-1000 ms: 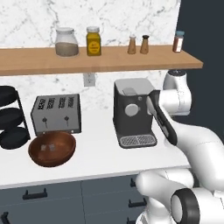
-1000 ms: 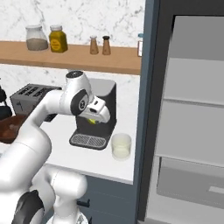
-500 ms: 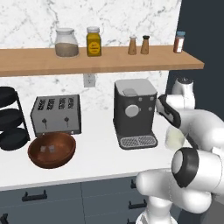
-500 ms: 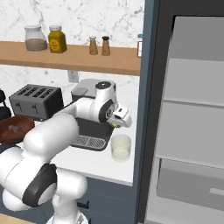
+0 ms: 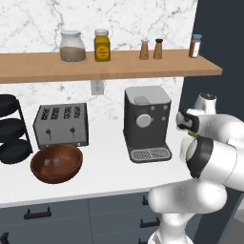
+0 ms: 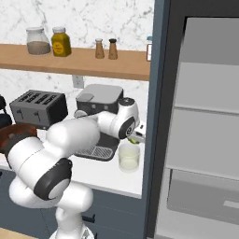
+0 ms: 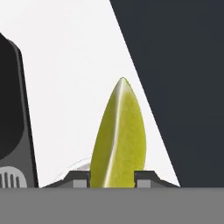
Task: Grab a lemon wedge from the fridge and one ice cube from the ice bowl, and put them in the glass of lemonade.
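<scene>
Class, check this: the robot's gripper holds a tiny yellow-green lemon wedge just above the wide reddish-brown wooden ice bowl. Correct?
Not quite. The gripper does hold the tiny yellow-green lemon wedge, but above the short clear glass of lemonade, not the wooden bowl; the right base view shows this.

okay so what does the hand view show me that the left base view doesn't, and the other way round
Hand view alone: the lemon wedge close up, clamped between the two fingertips of the tool, its pointed end away from the camera.

Left base view alone: the ice bowl by the toaster, the black tiered rack, and the shelf with jars and shakers.

Both: the coffee machine, seen as a dark edge in the hand view, the white counter, and the dark fridge side.
</scene>
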Controlling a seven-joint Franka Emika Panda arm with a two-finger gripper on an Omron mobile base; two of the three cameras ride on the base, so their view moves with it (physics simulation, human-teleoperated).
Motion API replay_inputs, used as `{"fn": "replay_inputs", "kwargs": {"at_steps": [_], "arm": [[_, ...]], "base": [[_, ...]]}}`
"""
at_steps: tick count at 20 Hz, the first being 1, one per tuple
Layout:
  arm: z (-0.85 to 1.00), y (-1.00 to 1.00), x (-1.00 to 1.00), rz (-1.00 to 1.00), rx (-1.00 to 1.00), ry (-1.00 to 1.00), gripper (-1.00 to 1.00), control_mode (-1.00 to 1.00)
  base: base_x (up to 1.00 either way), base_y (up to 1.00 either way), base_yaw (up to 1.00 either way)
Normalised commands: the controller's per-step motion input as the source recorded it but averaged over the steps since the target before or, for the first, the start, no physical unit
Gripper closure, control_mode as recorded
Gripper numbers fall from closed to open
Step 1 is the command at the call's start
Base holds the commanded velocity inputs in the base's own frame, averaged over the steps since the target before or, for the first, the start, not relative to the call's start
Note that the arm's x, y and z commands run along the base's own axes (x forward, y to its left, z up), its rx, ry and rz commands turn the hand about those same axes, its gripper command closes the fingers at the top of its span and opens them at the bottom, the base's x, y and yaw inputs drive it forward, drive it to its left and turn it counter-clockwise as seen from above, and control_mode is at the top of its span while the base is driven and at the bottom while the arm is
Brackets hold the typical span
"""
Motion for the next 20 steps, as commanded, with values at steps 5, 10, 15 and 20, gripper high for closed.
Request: {"fn": "replay_inputs", "kwargs": {"at_steps": [5,10,15,20], "arm": [[-0.43,0.01,0.29,0.01,0.0,0.0,1.0,-1.0],[-0.37,0.0,0.0,0.01,0.0,0.0,1.0,-1.0],[-0.1,0.01,-0.42,0.02,0.0,-0.02,1.0,-1.0],[0.28,0.12,-0.27,0.0,0.0,-0.13,1.0,-1.0]], "base": [[0.0,0.0,0.0],[0.0,0.0,0.0],[0.0,0.0,0.0],[0.0,0.0,0.0]]}}
